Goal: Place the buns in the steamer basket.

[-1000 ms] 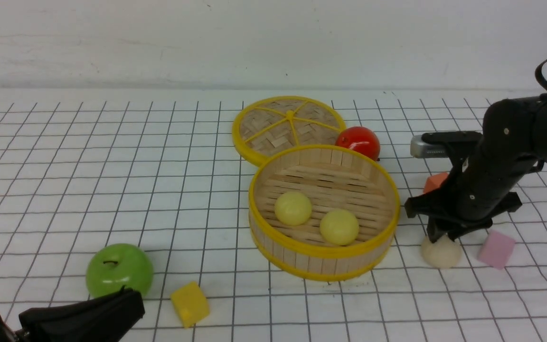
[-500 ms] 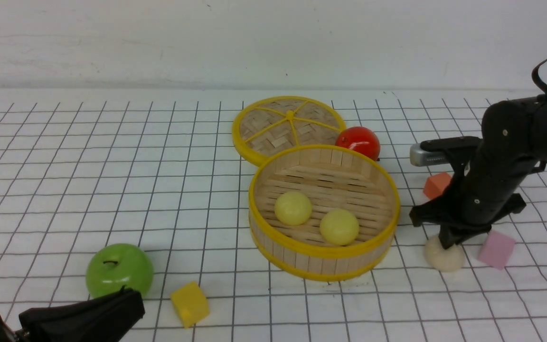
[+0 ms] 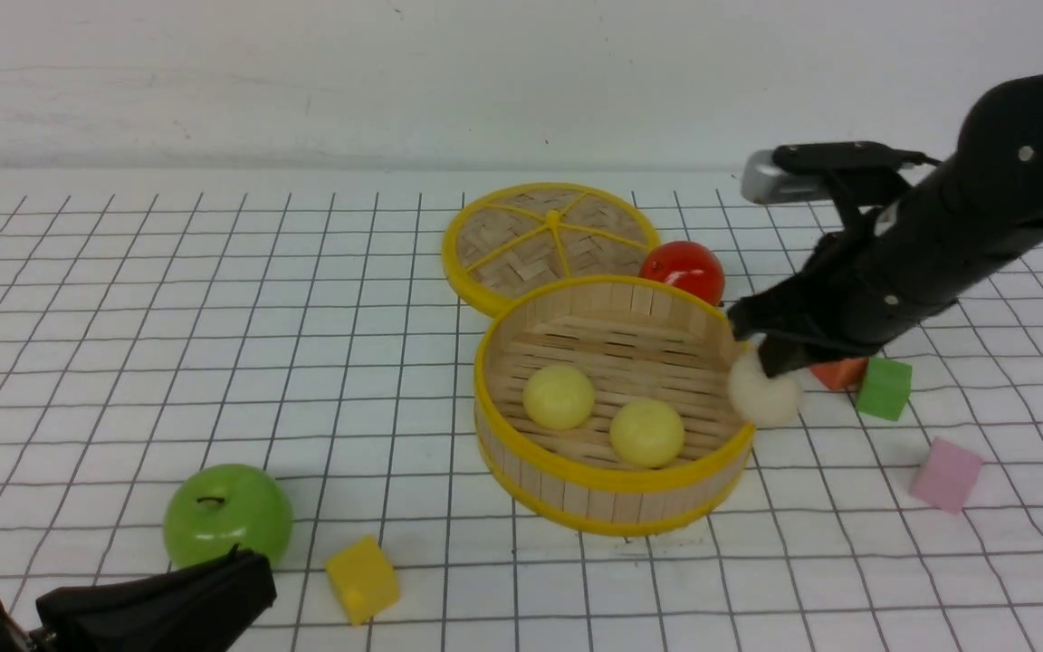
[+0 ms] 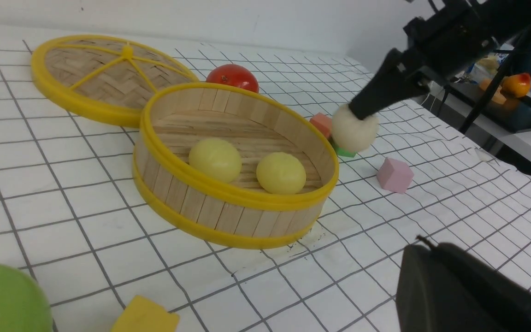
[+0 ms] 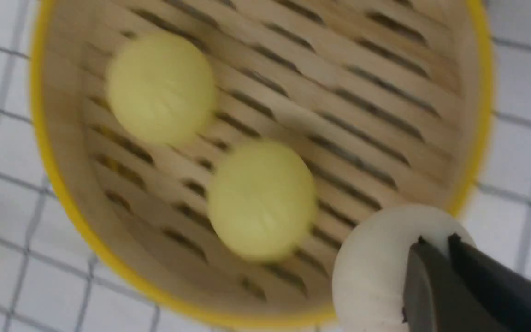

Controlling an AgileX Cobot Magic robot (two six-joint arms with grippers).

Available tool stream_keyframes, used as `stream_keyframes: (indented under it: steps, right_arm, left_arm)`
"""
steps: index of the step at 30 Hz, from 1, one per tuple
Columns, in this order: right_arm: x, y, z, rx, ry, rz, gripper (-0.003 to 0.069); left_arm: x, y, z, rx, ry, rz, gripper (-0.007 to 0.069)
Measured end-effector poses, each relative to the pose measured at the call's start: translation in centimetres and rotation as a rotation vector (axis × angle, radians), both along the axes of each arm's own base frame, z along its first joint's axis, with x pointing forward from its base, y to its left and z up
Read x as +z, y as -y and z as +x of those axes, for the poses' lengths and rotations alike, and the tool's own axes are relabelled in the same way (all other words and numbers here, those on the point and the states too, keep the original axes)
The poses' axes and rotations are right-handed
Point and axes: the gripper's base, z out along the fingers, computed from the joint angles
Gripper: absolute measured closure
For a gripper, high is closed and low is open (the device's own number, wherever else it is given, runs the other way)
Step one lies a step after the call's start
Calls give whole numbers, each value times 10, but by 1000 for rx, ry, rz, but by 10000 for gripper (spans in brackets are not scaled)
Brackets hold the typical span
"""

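Basket point(image 3: 617, 516) is seated upright on the counter point(image 3: 214, 407); two pale yellow buns, one point(image 3: 559, 397) beside the other point(image 3: 647, 433), are contained on its slatted floor. The cream bun point(image 3: 764, 391) is pinched by the right tool point(image 3: 768, 351) and held raised near the basket's right rim. The left tool point(image 4: 424, 240) is pressed together, with nothing gripped. Rim contact is judged possible if the carry is made too low, and the bun could be knocked loose. A slip could be caused by the small tip contact on a smooth, round surface. If release is made off-centre, a yellow bun could be struck.
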Motion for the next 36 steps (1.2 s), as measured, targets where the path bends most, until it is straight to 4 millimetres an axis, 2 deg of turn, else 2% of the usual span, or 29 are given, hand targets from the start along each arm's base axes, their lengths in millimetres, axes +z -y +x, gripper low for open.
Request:
stream_keyframes:
  steps: [3,4,8,12,14,20,21,23,25,27,28,29,31,32,33,36]
  right_arm:
    - [-13,-11,25,-15,31,36,645]
    - [-15,-12,26,-15,27,36,645]
    - [-36,-22,60,-17,43,48,637]
    - [-56,-27,75,-21,28,44,613]
    - [-66,-28,80,-23,17,39,566]
    - [-59,-28,81,-14,33,31,361]
    - [-51,-28,78,-3,27,27,283]
    - [-31,-26,69,15,23,23,217]
    - [-5,-22,55,36,16,15,188]
    - [25,-16,37,40,8,8,189]
    - [28,-15,35,43,9,4,191]
    - [51,-8,17,29,-5,-10,227]
    - [75,2,-8,-3,-12,-30,299]
    - [73,3,-9,-6,-22,-35,307]
    - [80,12,-30,-35,-39,-55,386]
    - [82,24,-61,-75,-74,-67,527]
  left_arm:
    - [0,0,0,0,0,0,637]
    - [0,0,0,0,0,0,637]
    - [0,0,0,0,0,0,634]
    - [0,0,0,0,0,0,631]
    - [0,0,0,0,0,0,627]
    - [0,0,0,0,0,0,623]
    - [0,0,0,0,0,0,621]
    - [0,0,0,0,0,0,620]
    - [0,0,0,0,0,0,620]
    - [0,0,0,0,0,0,620]
    - [0,0,0,0,0,0,620]
    - [0,0,0,0,0,0,620]
    - [0,0,0,0,-1,1,619]
    - [0,0,0,0,-1,1,618]
    - [0,0,0,0,-1,0,617]
    - [0,0,0,0,-3,-2,613]
